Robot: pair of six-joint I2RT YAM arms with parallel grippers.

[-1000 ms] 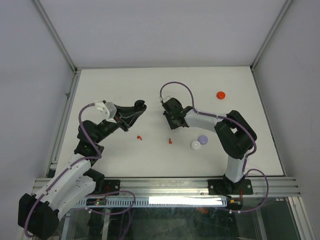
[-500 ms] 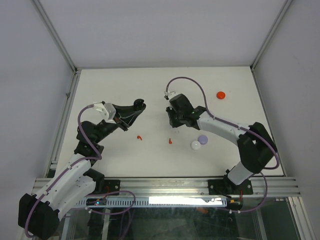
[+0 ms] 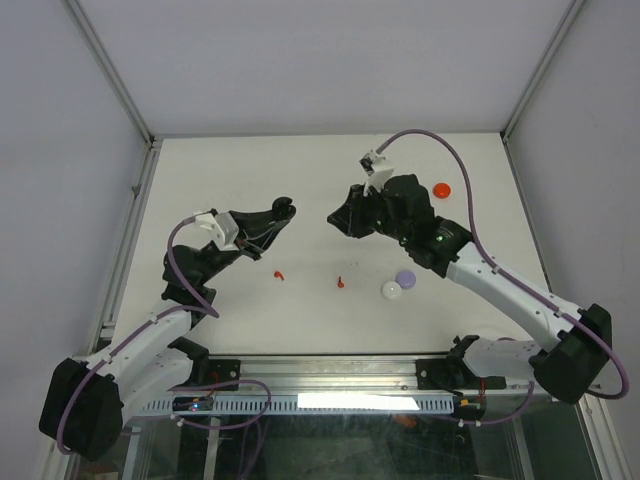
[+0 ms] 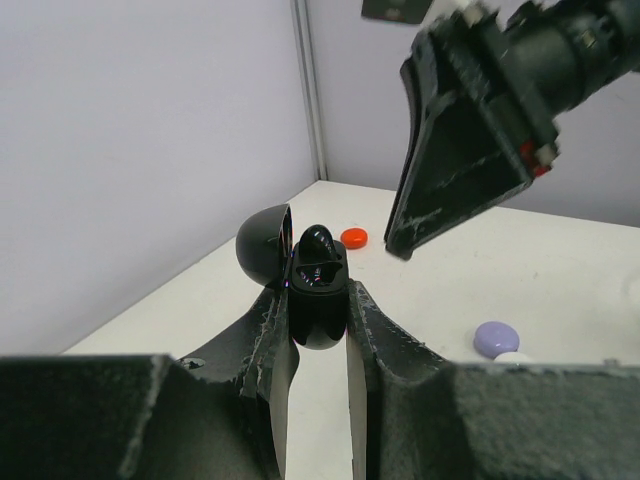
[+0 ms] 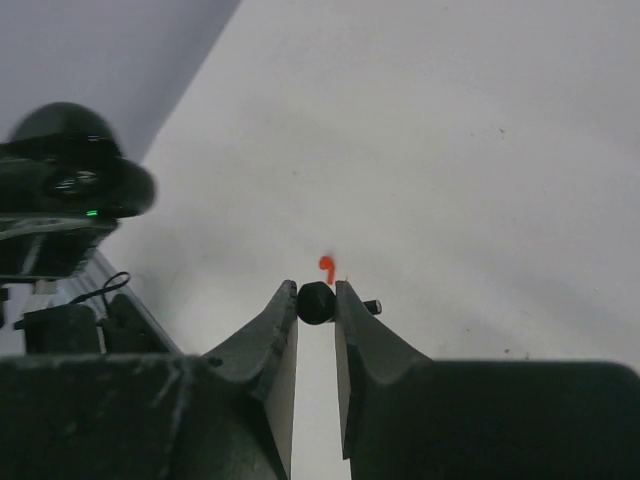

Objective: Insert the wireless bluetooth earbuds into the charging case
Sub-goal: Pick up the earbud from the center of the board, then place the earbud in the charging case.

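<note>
My left gripper [image 4: 318, 290] is shut on a black charging case [image 4: 318, 312], held above the table with its lid [image 4: 264, 246] swung open to the left. One black earbud [image 4: 318, 241] sits in the case. My right gripper [image 5: 316, 290] is shut on a second black earbud [image 5: 316, 303], whose stem [image 5: 369, 306] pokes out to the right. In the top view the right gripper [image 3: 337, 220] faces the left gripper [image 3: 283, 208] across a small gap. Two red earbuds [image 3: 279, 273] [image 3: 341, 282] lie on the table below them.
A lilac round case [image 3: 405, 277] and a white round case [image 3: 391, 290] lie side by side right of centre. A red round case [image 3: 441, 189] lies at the far right. Metal frame posts and grey walls bound the white table [image 3: 220, 170].
The right arm has risen off the table and stretched out, carrying the black earbud, and its jaws have closed a little. The left gripper with the case has hardly moved.
</note>
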